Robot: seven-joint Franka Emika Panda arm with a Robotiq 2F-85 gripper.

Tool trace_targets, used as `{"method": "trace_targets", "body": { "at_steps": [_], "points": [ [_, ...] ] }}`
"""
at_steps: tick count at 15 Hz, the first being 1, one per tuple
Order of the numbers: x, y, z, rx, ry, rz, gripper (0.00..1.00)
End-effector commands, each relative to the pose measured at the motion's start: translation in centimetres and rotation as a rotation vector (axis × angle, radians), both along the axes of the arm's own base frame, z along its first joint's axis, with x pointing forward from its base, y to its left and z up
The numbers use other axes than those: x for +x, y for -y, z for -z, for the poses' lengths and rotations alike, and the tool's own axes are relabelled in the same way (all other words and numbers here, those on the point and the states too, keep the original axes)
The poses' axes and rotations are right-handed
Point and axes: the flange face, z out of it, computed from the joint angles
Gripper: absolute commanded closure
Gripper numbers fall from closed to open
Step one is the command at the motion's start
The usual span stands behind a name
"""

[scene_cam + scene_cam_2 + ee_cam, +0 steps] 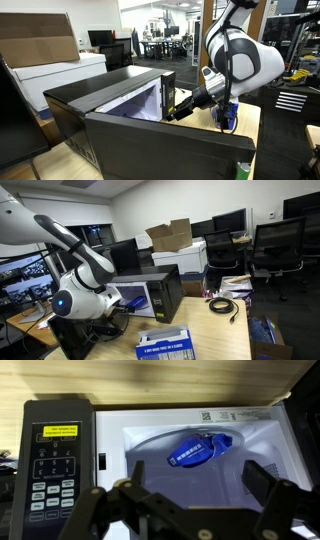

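In the wrist view a blue oblong object with a white label [195, 452] lies on the white floor inside an open microwave [160, 420]. My gripper [185, 495] hangs in front of the opening, open and empty, its black fingers [266, 485] wide apart and short of the blue object. The microwave's control panel [57, 465], with a yellow sticker and a keypad, is to the left. In an exterior view the gripper [182, 107] points into the lit cavity of the black microwave [100, 92]. Its door [165, 145] is swung open toward the camera.
The microwave [165, 285] stands on a wooden table [215, 330]. On the table lie a blue and white box [165, 345] and a coiled black cable [222, 305]. Office chairs, monitors and cardboard boxes [168, 235] stand behind it.
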Motion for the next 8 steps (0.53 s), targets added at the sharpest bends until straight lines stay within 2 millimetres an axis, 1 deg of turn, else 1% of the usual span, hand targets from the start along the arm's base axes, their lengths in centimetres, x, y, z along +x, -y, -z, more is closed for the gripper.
{"method": "trace_targets", "body": {
  "at_steps": [1, 8],
  "points": [
    [0.2, 0.0, 0.1, 0.009, 0.0, -0.008, 0.0],
    [2.4, -1.8, 0.8, 0.074, 0.109, -0.053, 0.0]
  ]
}}
